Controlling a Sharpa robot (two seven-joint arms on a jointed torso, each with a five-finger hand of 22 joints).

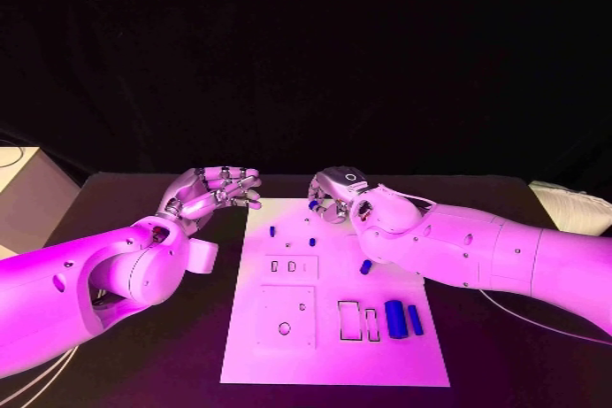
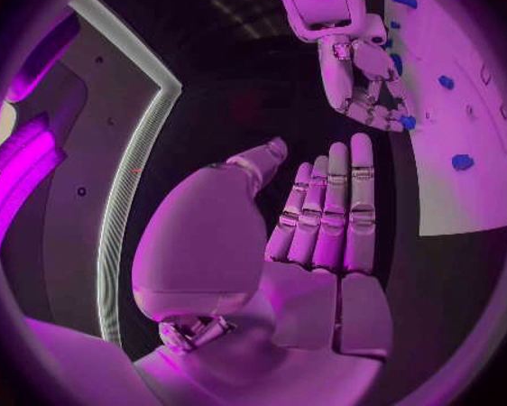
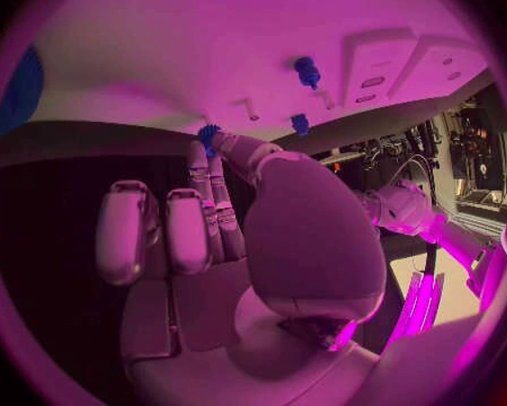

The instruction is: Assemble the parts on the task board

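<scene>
Two hands hover at the board's (image 1: 334, 337) far edge. Left hand (image 1: 210, 193), just off the far left corner, is released, fingers apart, holding nothing. Right hand (image 1: 342, 196), over the far edge, pinches a small blue part (image 3: 208, 136) in its fingertips. Other parts (image 1: 403, 319) lie on the board's near right.

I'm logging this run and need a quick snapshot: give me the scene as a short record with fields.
surface: black table
task board: white plate, mid-table
left hand: raised beside the board's far left corner, fingers apart, holding nothing
right hand: over the board's far edge, pinching a small blue part
loose parts: two blue cylinders lying side by side near the board's right edge
</scene>
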